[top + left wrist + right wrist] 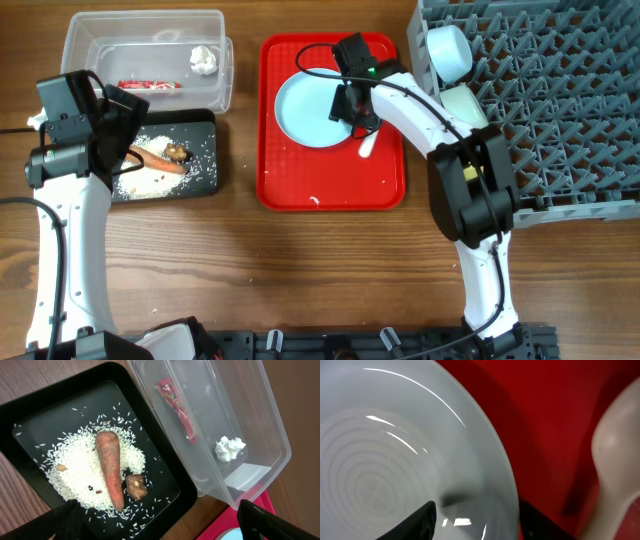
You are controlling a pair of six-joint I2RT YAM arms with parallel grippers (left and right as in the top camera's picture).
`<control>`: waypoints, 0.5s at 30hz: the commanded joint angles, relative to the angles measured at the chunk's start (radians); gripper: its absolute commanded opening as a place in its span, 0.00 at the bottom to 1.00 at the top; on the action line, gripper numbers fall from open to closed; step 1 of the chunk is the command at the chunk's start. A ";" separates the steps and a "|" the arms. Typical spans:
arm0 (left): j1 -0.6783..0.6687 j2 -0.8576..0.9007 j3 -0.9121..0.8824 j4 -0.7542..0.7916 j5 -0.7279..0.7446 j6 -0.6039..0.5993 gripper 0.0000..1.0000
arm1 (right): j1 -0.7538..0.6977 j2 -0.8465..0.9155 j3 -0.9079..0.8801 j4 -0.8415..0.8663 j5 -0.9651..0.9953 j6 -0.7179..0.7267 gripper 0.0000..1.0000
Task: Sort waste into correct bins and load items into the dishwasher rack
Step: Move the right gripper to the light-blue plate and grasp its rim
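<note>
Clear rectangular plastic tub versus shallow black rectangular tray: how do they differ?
The clear rectangular plastic tub is see-through, deep-walled; the shallow black rectangular tray is opaque, low-rimmed. The tub holds a red-and-white snack wrapper and a crumpled white tissue; the tray holds an orange carrot piece, white rice-like crumbs and a small brown lump. Both are rectangular and hold waste.

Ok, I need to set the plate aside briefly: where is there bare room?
The table is bare in front of the black tray and red tray. The red tray's near half is free but for a crumb. Crowded: around the plate and spoon.
</note>
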 commanded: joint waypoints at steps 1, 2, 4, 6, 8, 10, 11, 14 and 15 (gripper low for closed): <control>0.005 -0.002 0.010 -0.001 0.008 0.020 1.00 | 0.006 0.024 -0.009 0.010 -0.029 0.011 0.55; 0.005 -0.002 0.010 -0.001 0.008 0.020 1.00 | 0.006 0.024 -0.009 0.011 -0.032 0.010 0.52; 0.005 -0.002 0.010 -0.001 0.008 0.020 1.00 | 0.007 0.024 -0.009 0.012 -0.035 0.004 0.47; 0.005 -0.002 0.010 -0.001 0.008 0.020 1.00 | 0.007 0.024 -0.009 0.012 -0.043 -0.009 0.35; 0.005 -0.002 0.010 -0.001 0.008 0.020 1.00 | 0.007 0.024 -0.009 0.011 -0.043 -0.012 0.29; 0.005 -0.002 0.010 -0.001 0.008 0.020 1.00 | 0.007 0.024 -0.009 0.010 -0.043 -0.012 0.15; 0.005 -0.002 0.010 -0.001 0.008 0.020 1.00 | 0.007 0.024 -0.008 0.010 -0.047 -0.012 0.09; 0.005 -0.002 0.010 -0.001 0.008 0.020 1.00 | 0.007 0.020 -0.002 0.006 -0.055 -0.022 0.04; 0.005 -0.002 0.010 -0.002 0.008 0.020 1.00 | 0.006 0.013 0.005 0.003 -0.055 -0.048 0.04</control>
